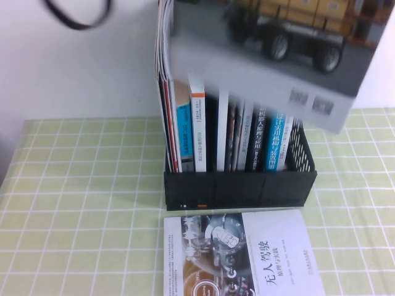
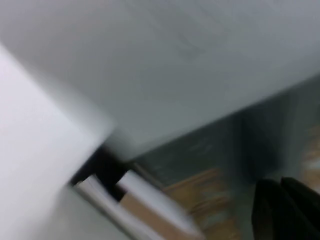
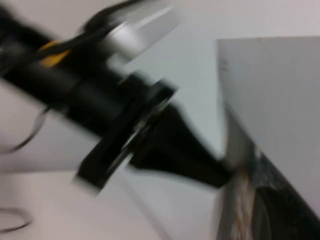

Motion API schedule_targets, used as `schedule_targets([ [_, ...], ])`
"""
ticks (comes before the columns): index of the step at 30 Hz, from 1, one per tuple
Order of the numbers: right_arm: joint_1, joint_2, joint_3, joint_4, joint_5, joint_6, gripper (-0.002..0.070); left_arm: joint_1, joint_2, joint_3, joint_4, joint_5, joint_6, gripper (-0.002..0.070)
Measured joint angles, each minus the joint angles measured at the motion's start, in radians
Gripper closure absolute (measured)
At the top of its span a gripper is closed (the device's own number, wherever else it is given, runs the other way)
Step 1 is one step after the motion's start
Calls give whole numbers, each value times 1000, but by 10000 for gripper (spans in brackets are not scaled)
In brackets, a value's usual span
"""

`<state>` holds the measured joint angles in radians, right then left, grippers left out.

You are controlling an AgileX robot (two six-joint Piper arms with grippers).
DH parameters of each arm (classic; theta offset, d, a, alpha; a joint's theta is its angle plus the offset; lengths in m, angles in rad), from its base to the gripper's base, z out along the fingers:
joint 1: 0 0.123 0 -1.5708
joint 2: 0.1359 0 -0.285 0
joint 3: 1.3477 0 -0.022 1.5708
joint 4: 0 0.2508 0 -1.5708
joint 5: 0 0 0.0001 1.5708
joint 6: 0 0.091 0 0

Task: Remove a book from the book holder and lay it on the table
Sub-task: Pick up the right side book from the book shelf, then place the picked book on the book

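A large book (image 1: 265, 49) with a truck photo on its cover hangs high above the black book holder (image 1: 241, 188), tilted and close to the camera. Its cover fills the left wrist view (image 2: 175, 65). My left gripper (image 2: 282, 210) is shut on this book. The right wrist view shows it reaching the book's edge (image 3: 220, 177). My right gripper (image 3: 285, 217) sits close beside the same book (image 3: 280, 100), which runs edge-on past it. Neither gripper shows in the high view. The holder keeps several upright books.
A second book (image 1: 241, 256) lies flat on the checked tablecloth just in front of the holder. A black cable (image 1: 77, 18) loops at the top left. Open cloth lies to the left and right of the holder.
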<state>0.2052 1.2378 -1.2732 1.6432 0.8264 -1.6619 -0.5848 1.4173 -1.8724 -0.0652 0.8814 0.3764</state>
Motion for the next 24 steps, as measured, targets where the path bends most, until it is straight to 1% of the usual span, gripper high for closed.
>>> schedule_targets([
  [2,0,-16,-2,-71,104,54,662,0,-54,0,80,30,-75,678],
  [5,13,-23,-3,-250,185,121,662,0,-134,0,187,81,-179,678],
  [7,40,-23,-3,-397,193,165,662,0,-181,0,218,121,-211,678],
  [10,124,-23,-3,-637,182,234,662,0,-258,17,235,180,-246,678],
  [13,275,-23,-3,-881,125,350,662,3,-327,82,244,219,-281,678],
  [15,391,-23,7,-1092,63,466,662,3,-379,150,235,224,-304,678],
  [18,524,-21,51,-1377,-27,649,662,3,-452,268,235,227,-342,678],
  [21,606,-9,111,-1557,-114,783,662,3,-538,405,218,211,-386,678],
  [24,665,25,176,-1709,-211,905,662,3,-624,554,163,152,-415,678],
])
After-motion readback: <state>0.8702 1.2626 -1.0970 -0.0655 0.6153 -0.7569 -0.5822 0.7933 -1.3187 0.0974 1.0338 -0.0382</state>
